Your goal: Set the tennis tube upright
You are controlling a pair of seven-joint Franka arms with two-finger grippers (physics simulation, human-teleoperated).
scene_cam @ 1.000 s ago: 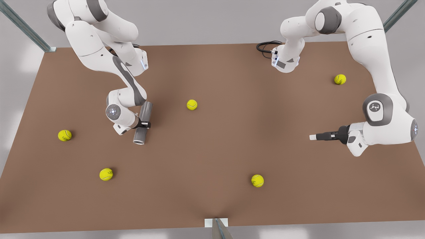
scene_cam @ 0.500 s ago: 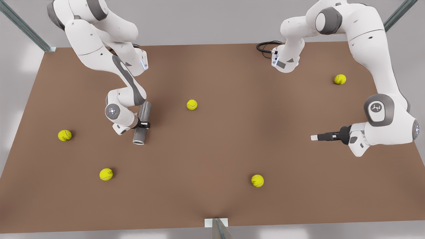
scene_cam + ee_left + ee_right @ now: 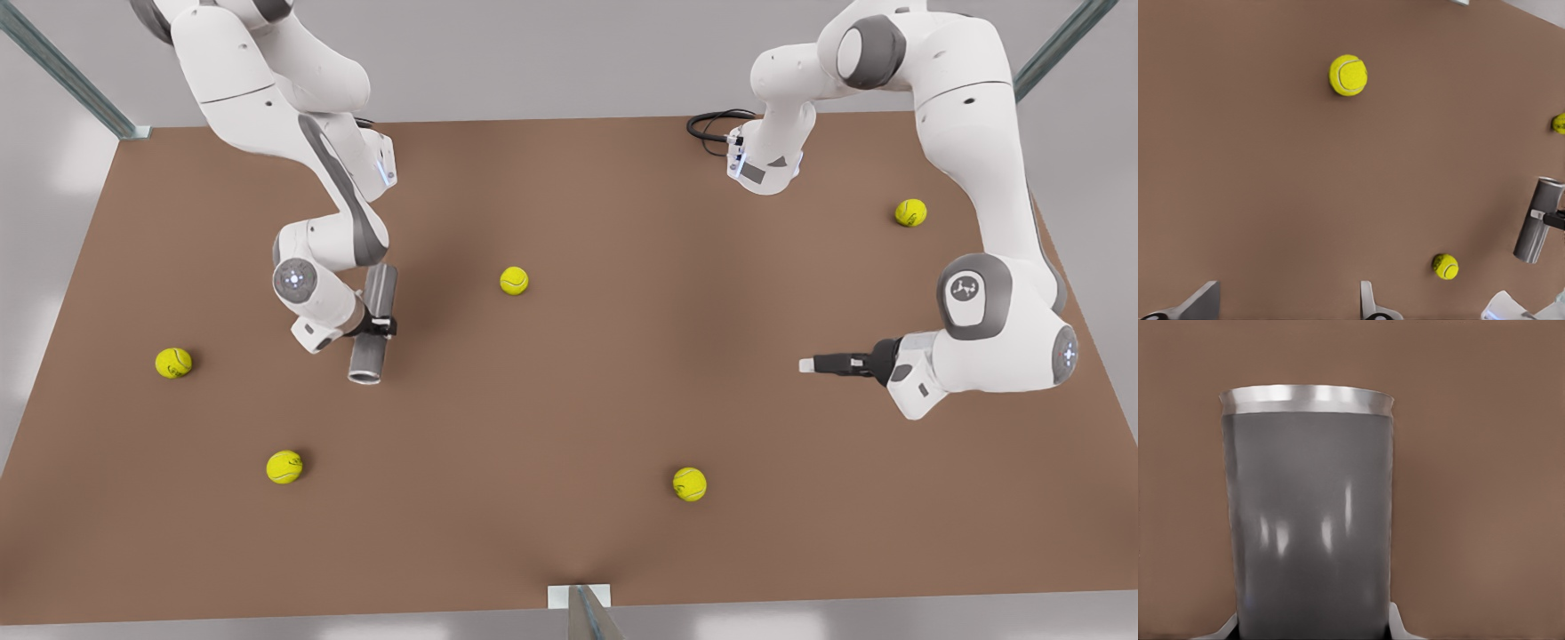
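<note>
Your right gripper (image 3: 380,325) clamped the tennis tube (image 3: 372,322) mid-length, tilted above the desk (image 3: 569,382) with bare surface around; your left gripper (image 3: 807,364) waited, fingers wide.

On the worktop (image 3: 569,178) we find the tennis tube (image 3: 372,325) toward the front view's left, lying along the near-far direction, its mouth toward the near edge. The right tool (image 3: 384,325) sits across its middle. One ball (image 3: 514,281) lies just to the tube's right, another (image 3: 173,363) far to its left, a third (image 3: 284,467) nearer us on the left. The left tool (image 3: 807,364) hovers at the right, between a far ball (image 3: 910,212) and a near ball (image 3: 690,484).
</note>
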